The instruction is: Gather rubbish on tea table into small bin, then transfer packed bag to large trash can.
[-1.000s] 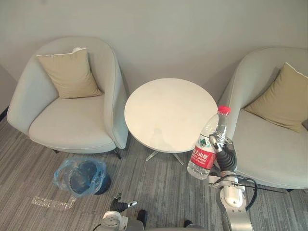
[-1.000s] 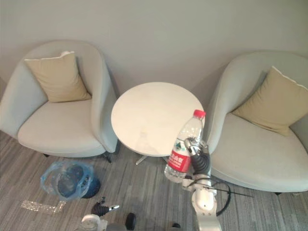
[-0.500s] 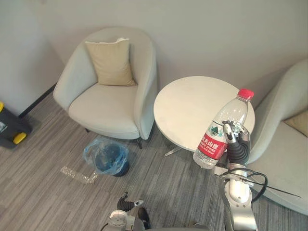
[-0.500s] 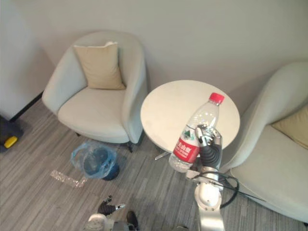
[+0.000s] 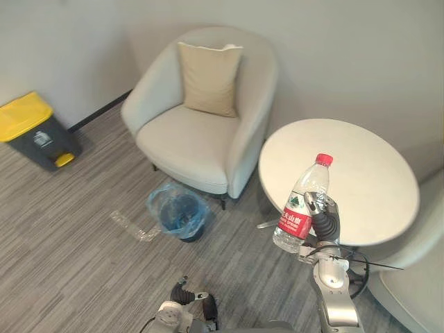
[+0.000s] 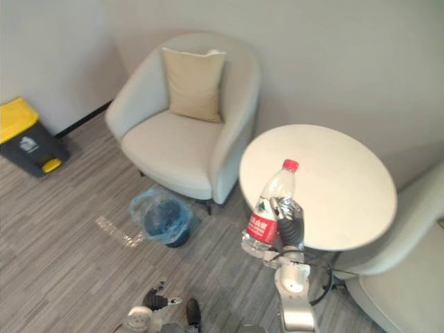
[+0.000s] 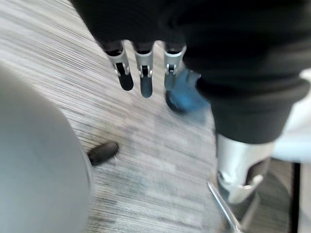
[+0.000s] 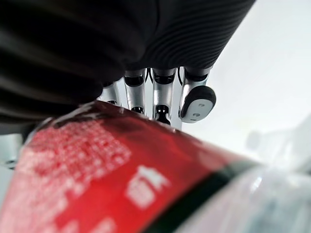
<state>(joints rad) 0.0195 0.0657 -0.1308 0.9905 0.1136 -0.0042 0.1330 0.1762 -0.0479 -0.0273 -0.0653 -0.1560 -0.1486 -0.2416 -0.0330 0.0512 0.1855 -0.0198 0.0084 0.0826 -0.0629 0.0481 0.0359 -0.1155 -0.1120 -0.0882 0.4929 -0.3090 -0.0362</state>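
In the left eye view the right hand (image 5: 325, 220) has its fingers curled round the bottle (image 5: 300, 205) at the label, with the cap up and leaning slightly. The table (image 5: 361, 180) lies just behind the hand, its near edge close to the fingers.

In the right eye view the bin (image 6: 182, 220), lined with a blue bag, stands on the carpet well off to that hand's left and lower down, by the foot of the armchair (image 6: 182, 139). A clear wrapper (image 6: 114, 231) lies just past the bin, and the big can (image 6: 31, 149) stands farther left by the wall. Bare carpet between hand and bin gives open room. I'd say only the table edge and the chair front need steering clear of.

In the left wrist view the left hand (image 7: 144, 65) hangs over the carpet with straight fingers, holding nothing. The blue blur past its fingertips is probably the bin.

In the right wrist view the fingers (image 8: 163, 104) press against the bottle behind the red label (image 8: 87, 170). The bottle looks nearly empty, so it is likely light. Its thin walls would dent under a squeeze and the film is slick, so the labelled middle seems the right hold.
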